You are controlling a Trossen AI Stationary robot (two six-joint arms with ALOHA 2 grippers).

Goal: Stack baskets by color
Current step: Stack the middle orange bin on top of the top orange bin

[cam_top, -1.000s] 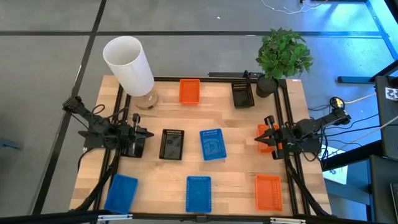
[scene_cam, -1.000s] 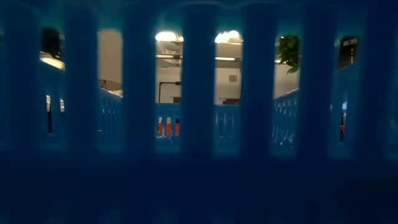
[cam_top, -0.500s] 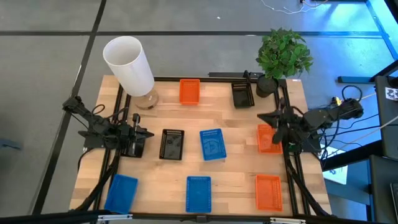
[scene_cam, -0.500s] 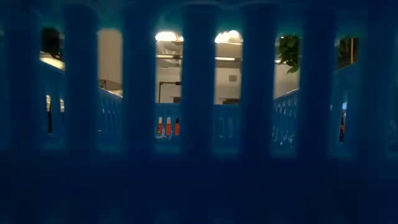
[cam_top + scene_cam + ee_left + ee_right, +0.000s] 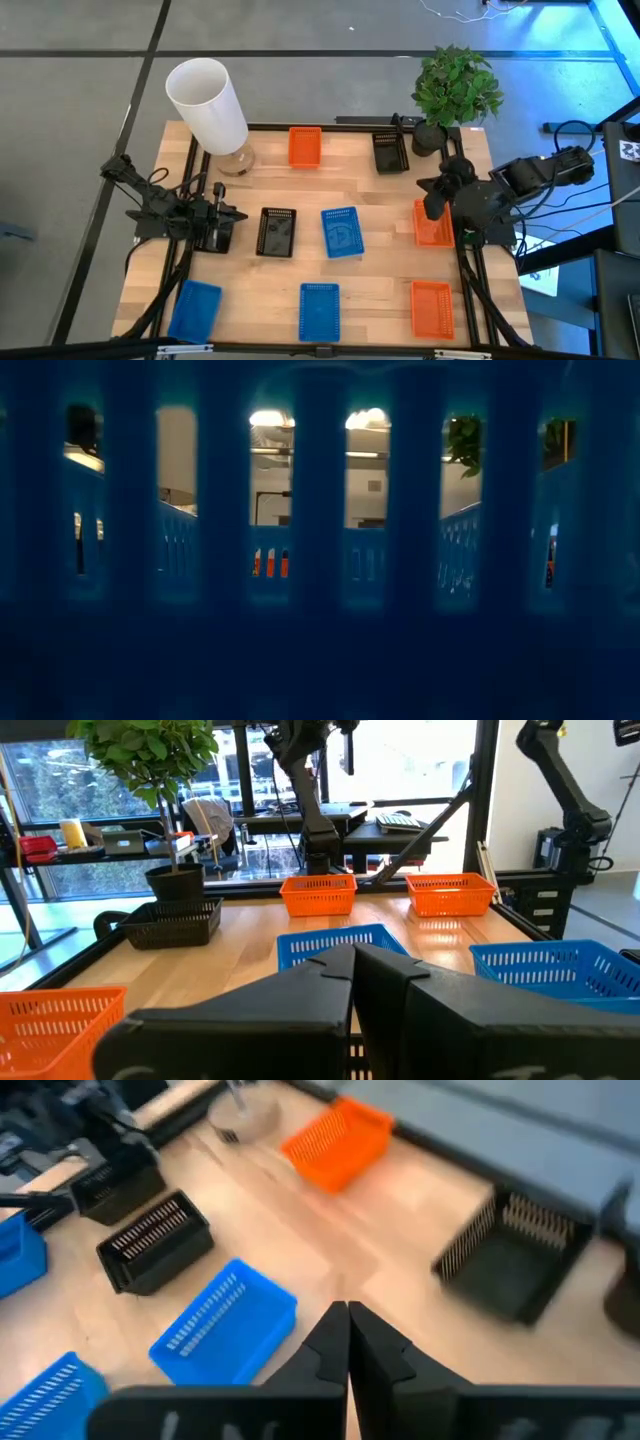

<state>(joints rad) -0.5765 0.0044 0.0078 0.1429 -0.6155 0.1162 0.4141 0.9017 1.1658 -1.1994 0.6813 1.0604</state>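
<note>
Orange, blue and black baskets lie singly on the wooden table. Orange ones sit at the far middle (image 5: 305,147), the right edge (image 5: 432,228) and the near right (image 5: 432,307). Blue ones sit at the middle (image 5: 341,232), near middle (image 5: 320,310) and near left (image 5: 195,308). Black ones sit at the far right (image 5: 390,152) and left of middle (image 5: 276,231). My right gripper (image 5: 431,207) is shut and empty, raised over the right-edge orange basket, its fingers (image 5: 330,1342) slanting down. My left gripper (image 5: 236,214) waits shut at the left edge.
A tall white cylinder (image 5: 206,102) stands at the far left corner and a potted plant (image 5: 455,92) at the far right. Black frame rails (image 5: 460,180) run along the table's sides. A blue basket wall (image 5: 320,560) right in front fills the low view.
My right gripper has risen from a slightly lower height beside the right-edge orange basket to well above it. It has tipped from nearly level to slanting down and rolled about its axis. The baskets have stayed where they were.
</note>
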